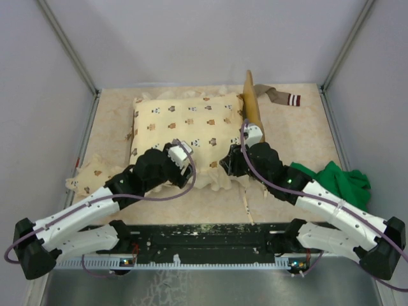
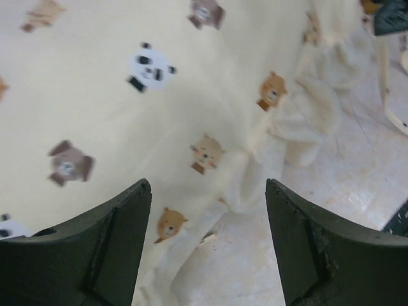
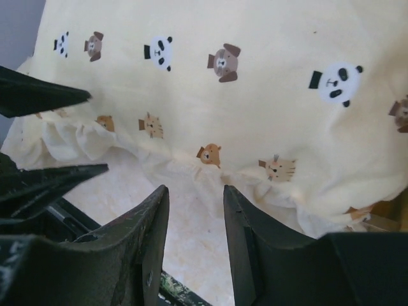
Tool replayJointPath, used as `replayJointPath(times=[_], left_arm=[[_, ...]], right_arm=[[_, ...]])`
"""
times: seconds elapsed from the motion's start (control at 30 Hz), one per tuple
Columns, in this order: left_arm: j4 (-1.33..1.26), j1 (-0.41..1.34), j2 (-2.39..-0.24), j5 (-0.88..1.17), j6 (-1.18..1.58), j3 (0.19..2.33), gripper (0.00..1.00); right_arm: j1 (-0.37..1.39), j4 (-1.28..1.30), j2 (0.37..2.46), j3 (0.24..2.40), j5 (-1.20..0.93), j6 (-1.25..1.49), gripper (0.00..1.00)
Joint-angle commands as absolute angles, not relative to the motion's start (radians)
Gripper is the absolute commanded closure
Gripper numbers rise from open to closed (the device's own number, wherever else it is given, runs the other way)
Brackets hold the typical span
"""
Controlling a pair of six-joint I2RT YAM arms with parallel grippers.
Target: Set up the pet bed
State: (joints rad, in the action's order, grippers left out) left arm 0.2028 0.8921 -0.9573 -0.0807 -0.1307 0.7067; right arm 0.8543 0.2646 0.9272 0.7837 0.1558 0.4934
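The pet bed is almost wholly hidden under a cream animal-print quilt point(image 1: 185, 121). Only its light-wood headboard point(image 1: 253, 105) stands out at the quilt's right end, and a sliver of wood point(image 3: 377, 212) shows in the right wrist view. My left gripper point(image 1: 191, 166) point(image 2: 207, 185) is open and empty, just above the quilt's frilled front edge point(image 2: 280, 127). My right gripper point(image 1: 228, 164) point(image 3: 194, 188) is open and empty, well above the table facing the same frill point(image 3: 191, 172). The left gripper's fingers point(image 3: 44, 95) show at that view's left.
A small matching pillow point(image 1: 92, 173) lies at the left by the quilt's corner. A green cloth point(image 1: 338, 178) is bunched at the right beside the right arm. A striped band point(image 1: 284, 97) lies behind the headboard. A thin pale strip point(image 1: 245, 204) lies on the table in front.
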Motion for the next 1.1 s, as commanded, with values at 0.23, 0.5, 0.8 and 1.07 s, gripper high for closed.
replayJointPath(times=[0.23, 0.5, 0.8, 1.07], left_arm=[[0.509, 0.592, -1.109, -0.316, 0.055, 1.066, 0.16], [0.521, 0.175, -1.192, -0.062, 0.116, 1.095, 0.16], [0.416, 0.068, -1.193, 0.091, 0.293, 0.985, 0.32], [0.301, 0.067, -1.170, 0.074, 0.459, 0.800, 0.54]], right_arm=[[0.842, 0.560, 1.030, 1.033, 0.493, 0.406, 0.55], [0.694, 0.499, 1.069, 1.020, 0.531, 0.259, 0.55], [0.560, 0.355, 1.077, 0.973, 0.467, 0.120, 0.55], [0.560, 0.406, 1.035, 0.967, 0.148, 0.346, 0.59]])
